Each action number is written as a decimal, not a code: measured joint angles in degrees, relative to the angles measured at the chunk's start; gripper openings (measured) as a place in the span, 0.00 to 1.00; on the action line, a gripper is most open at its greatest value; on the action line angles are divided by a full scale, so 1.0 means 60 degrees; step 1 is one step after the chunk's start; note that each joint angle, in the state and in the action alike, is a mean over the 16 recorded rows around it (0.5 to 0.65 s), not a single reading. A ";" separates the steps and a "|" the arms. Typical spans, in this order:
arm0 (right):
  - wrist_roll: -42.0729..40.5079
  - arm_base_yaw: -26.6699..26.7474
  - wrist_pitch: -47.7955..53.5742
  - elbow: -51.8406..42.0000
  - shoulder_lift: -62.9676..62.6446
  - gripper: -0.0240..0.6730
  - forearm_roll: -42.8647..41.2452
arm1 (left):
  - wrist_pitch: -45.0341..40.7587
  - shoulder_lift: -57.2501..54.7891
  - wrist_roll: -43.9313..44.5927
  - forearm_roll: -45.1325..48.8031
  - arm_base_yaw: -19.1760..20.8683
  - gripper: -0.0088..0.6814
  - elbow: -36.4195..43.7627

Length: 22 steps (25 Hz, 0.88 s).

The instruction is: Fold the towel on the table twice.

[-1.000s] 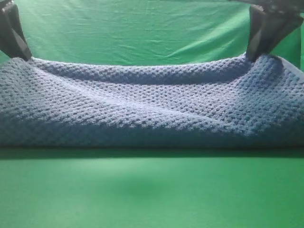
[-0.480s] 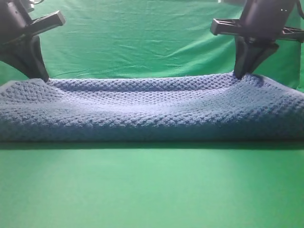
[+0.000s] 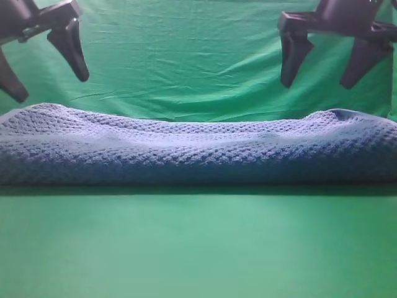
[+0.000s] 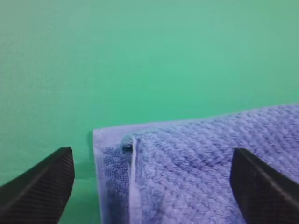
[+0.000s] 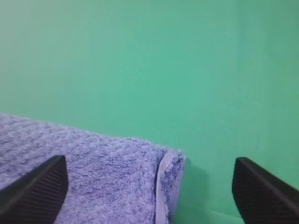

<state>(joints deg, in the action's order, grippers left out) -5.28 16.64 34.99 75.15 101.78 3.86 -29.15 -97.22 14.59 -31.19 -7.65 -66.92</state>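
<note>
Exterior high: table [image 3: 198,248] front bare | towel [image 3: 198,152] folded along table's far edge, both ends cut off by frame | left gripper [image 3: 43,77] and right gripper [image 3: 322,71] above towel corners, jaws spread, holding nothing, bodies cropped

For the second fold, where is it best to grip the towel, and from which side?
Probably at one short end of the towel: it lies as a long folded band. The hemmed corner sits between the open left gripper fingers; the other end's hem lies below the open right gripper. Come down from above.
</note>
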 joint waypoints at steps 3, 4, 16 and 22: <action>-0.0003 -0.0012 0.0662 0.0336 -0.0464 0.72 0.0017 | -0.0508 0.0520 0.0095 0.0058 0.0000 0.66 -0.0346; -0.0004 -0.0015 0.0918 0.0453 -0.0655 0.68 0.0033 | -0.0705 0.0724 0.0130 0.0069 0.0000 0.63 -0.0471; -0.0005 -0.0016 0.4055 0.1354 -0.3749 0.09 0.0488 | -0.3436 0.3555 0.0292 0.0113 0.0000 0.05 -0.1610; 0.0054 -0.0016 0.5206 0.1386 -0.5537 0.03 0.0668 | -0.4599 0.5174 0.0286 0.0127 0.0000 0.01 -0.1658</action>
<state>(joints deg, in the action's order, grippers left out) -4.96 16.55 66.23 83.47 68.56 7.87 -56.74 -66.17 16.30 -30.43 -7.65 -76.87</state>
